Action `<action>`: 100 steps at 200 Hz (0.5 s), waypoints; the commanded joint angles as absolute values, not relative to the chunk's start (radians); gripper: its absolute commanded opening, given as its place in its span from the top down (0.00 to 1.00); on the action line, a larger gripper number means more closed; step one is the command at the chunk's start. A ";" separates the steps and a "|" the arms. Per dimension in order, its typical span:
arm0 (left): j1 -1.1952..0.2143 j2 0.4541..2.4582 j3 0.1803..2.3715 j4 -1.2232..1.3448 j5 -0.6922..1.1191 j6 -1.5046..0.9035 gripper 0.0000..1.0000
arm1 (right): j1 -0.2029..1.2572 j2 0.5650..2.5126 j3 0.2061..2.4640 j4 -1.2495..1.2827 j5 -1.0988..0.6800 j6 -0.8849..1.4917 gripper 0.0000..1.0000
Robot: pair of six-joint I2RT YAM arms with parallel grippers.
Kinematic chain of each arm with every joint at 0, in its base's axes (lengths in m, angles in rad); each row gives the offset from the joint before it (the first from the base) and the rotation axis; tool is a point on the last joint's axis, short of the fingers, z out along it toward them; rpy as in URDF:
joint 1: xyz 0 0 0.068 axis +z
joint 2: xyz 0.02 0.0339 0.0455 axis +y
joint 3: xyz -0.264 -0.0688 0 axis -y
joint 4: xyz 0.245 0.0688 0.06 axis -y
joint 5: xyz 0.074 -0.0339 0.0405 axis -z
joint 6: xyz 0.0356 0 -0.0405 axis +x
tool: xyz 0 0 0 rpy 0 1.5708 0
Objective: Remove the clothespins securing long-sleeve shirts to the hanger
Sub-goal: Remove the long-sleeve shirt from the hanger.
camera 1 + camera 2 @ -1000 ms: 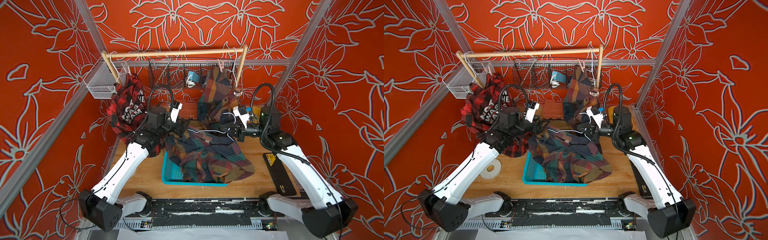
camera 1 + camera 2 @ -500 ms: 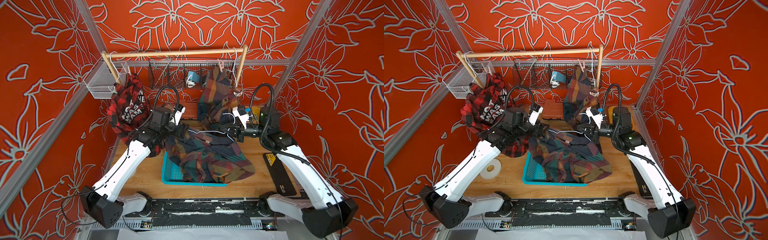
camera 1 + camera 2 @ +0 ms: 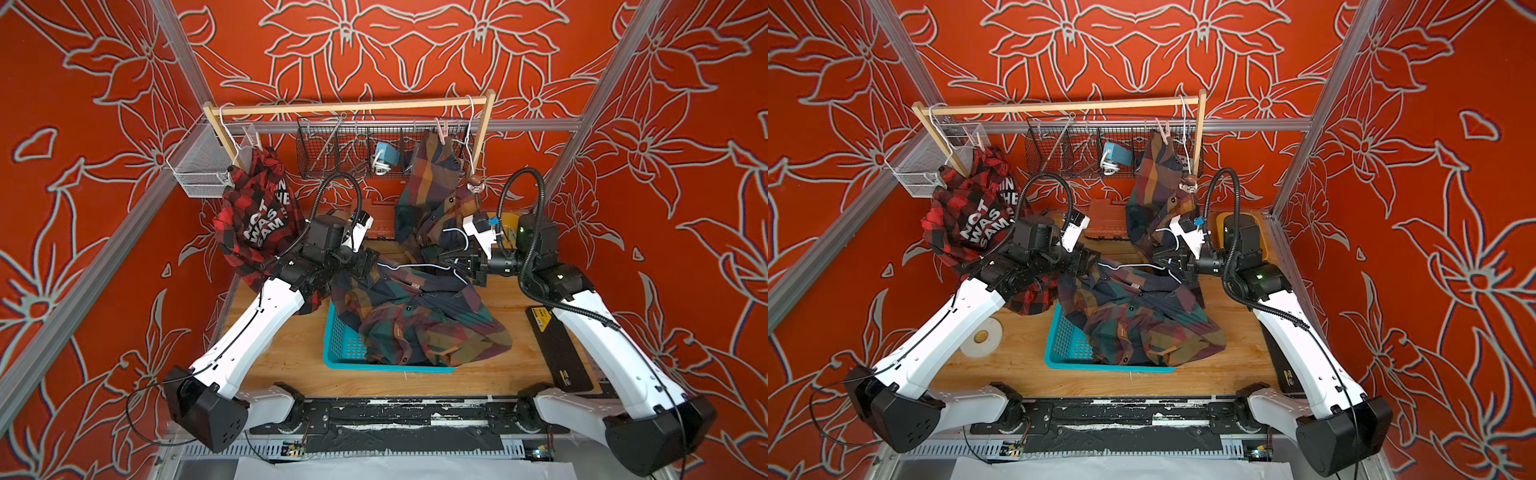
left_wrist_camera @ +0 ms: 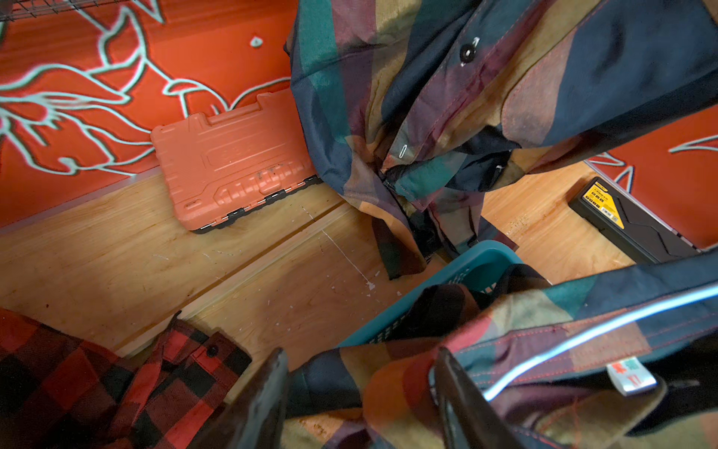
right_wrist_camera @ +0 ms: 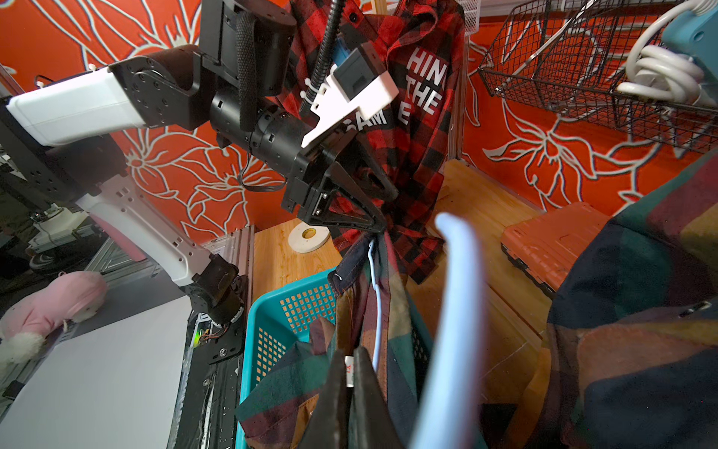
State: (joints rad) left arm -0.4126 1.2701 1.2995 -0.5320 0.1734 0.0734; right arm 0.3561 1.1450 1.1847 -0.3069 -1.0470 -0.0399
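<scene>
When looking from the robot's side, meet first the wooden table (image 3: 291, 361), with a white tape roll (image 3: 980, 337) toward the left and a flat black case (image 3: 559, 349) toward the right. Next, near the middle, see a teal basket (image 3: 347, 353) with the dark plaid shirt (image 3: 424, 324) flopped over it, partly inside and partly spilling over the right rim onto the wood. Just past the basket, find that shirt's collar lifted up on a pale blue hanger (image 3: 415, 265) stretched between the two arms. At the hanger's left end, see the left gripper (image 4: 361, 352) with jaws standing apart, not shut, and a fold of the shirt's shoulder between them. At the right end, see the right gripper (image 5: 351, 361) squeezed shut on the collar, right by a little white label (image 4: 629, 379). Behind both, spot an orange case (image 4: 233, 163) by the back wall. Higher up, see the red shirt (image 3: 257, 216) hanging behind the left arm and the hanging plaid shirt (image 3: 432, 187) just behind the right gripper, both from a wooden rail (image 3: 345, 107). At the very top of the hanging plaid shirt, find a pink clothespin (image 3: 443, 131) pinching the cloth, well above and behind the right gripper. Near the top of the red shirt, make out a pale clothespin (image 3: 254, 139), small and hard to see, up high and well apart from the left gripper. Last, behind the rail, a black wire basket (image 3: 332, 145) on the wall.
</scene>
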 commanded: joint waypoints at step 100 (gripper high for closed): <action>-0.417 1.217 1.185 -0.505 0.205 0.072 1.00 | 0.365 1.103 1.200 -0.266 -1.065 -0.045 1.00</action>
